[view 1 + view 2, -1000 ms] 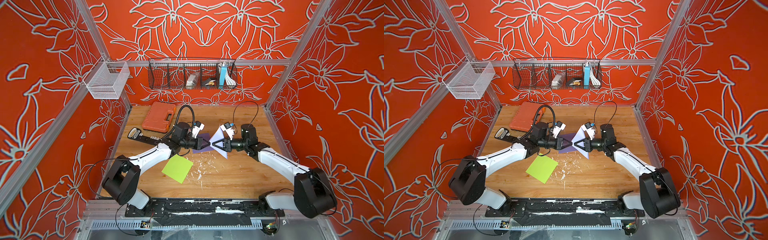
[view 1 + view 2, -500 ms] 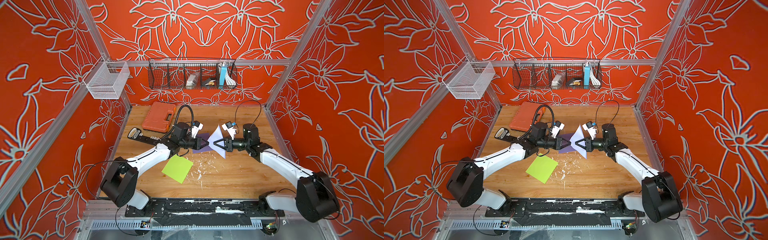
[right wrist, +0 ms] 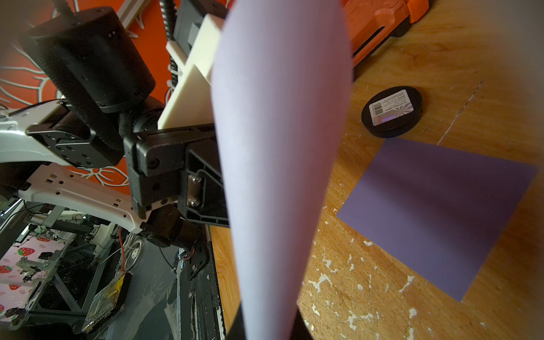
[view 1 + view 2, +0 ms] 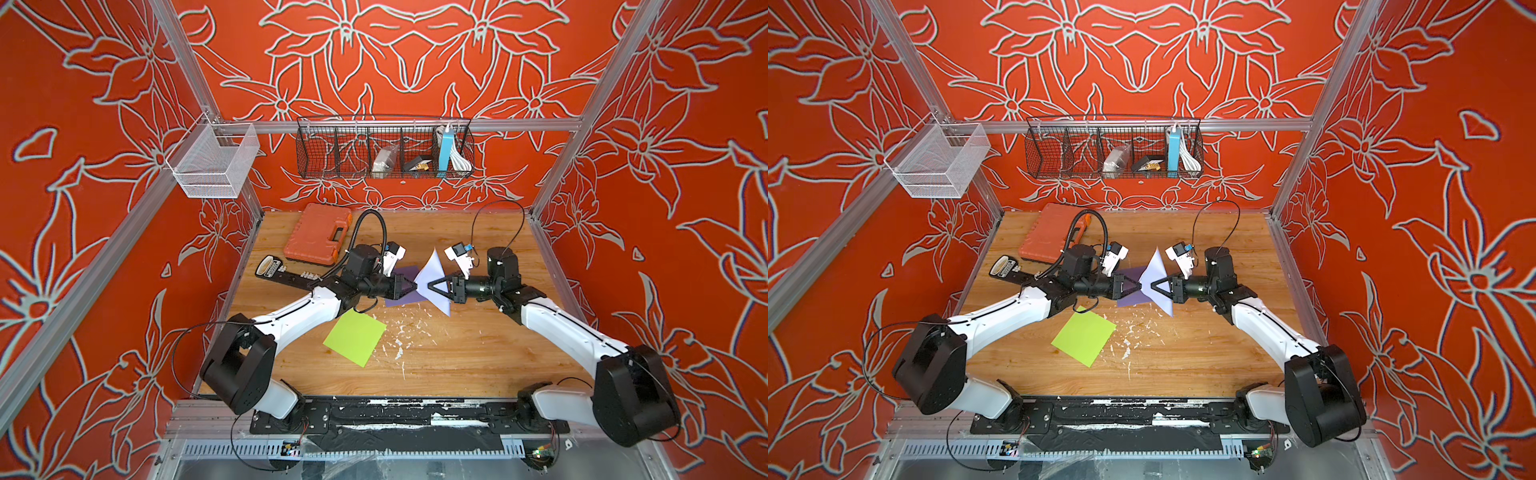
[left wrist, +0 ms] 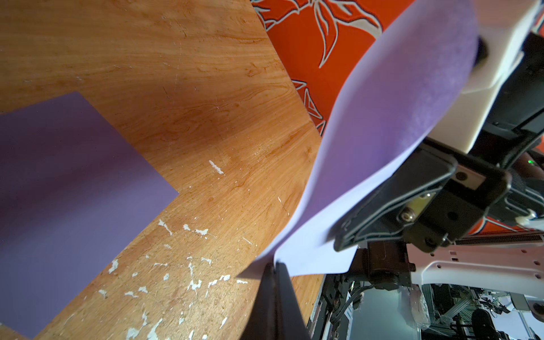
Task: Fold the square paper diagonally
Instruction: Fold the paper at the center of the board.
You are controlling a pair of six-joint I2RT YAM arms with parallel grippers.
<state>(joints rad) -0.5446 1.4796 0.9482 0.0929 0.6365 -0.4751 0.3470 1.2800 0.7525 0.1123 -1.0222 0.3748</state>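
Note:
A pale lavender square paper point(image 4: 434, 272) point(image 4: 1156, 270) is held up off the table between the two arms, bowed and standing on edge. My left gripper point(image 4: 414, 286) point(image 4: 1138, 286) is shut on its near corner, and in the left wrist view the jaws point(image 5: 275, 266) pinch the paper point(image 5: 382, 117) there. My right gripper point(image 4: 429, 286) point(image 4: 1152, 286) faces it from the other side and is shut on the same sheet. In the right wrist view the paper point(image 3: 279, 147) runs down between the dark fingers point(image 3: 235, 326) and hides their tips.
A darker purple sheet point(image 4: 397, 286) point(image 5: 73, 191) point(image 3: 441, 220) lies flat under the grippers. A lime green sheet point(image 4: 355, 336) lies nearer the front. An orange case point(image 4: 320, 232), a black puck point(image 3: 391, 110) and a black tool point(image 4: 286, 274) sit at the back left. White flecks point(image 4: 399, 332) dot the wood.
The right arm has drawn slightly to the right and the raised sheet stands a little more upright. The left arm has hardly moved.

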